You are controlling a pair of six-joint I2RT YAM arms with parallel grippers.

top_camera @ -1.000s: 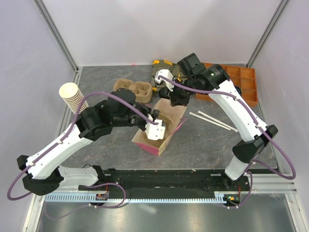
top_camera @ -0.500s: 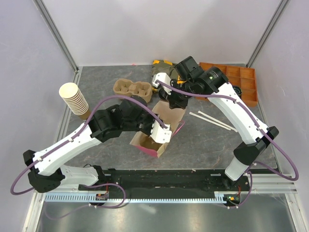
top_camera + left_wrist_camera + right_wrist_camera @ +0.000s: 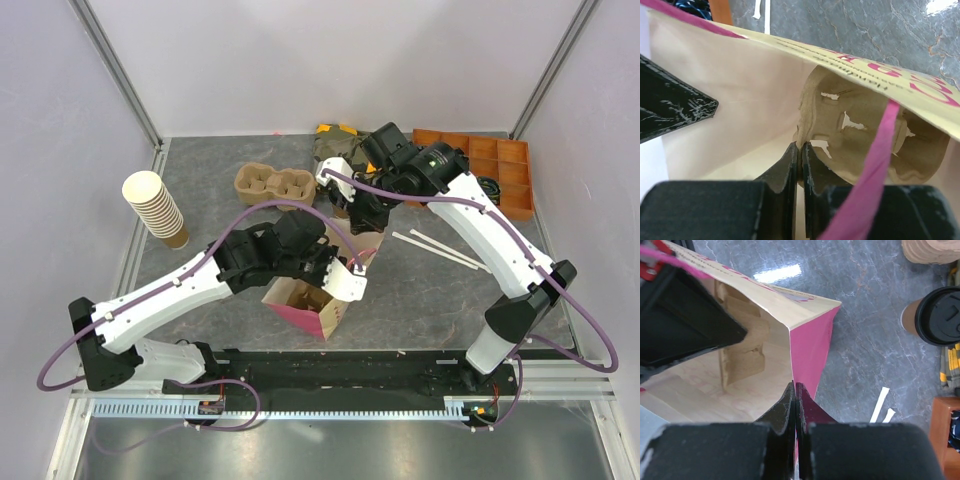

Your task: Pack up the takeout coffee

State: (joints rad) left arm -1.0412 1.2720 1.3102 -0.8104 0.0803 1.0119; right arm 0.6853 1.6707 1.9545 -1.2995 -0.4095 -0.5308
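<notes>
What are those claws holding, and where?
Right gripper: pink-sided paper bag, by its rim. Left gripper: seemingly the brown moulded-pulp cup carrier, by its edge.

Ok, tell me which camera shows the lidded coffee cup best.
Right wrist: the coffee cup stands clear, black lid up. Top view: the right arm seems to hide it. Left wrist: mostly the bag's inside, no coffee cup.

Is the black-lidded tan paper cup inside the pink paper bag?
No, the black-lidded tan paper cup stands outside the pink paper bag.

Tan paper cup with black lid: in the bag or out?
Out. The tan paper cup with black lid stands on the grey table, outside the pink-sided paper bag.
</notes>
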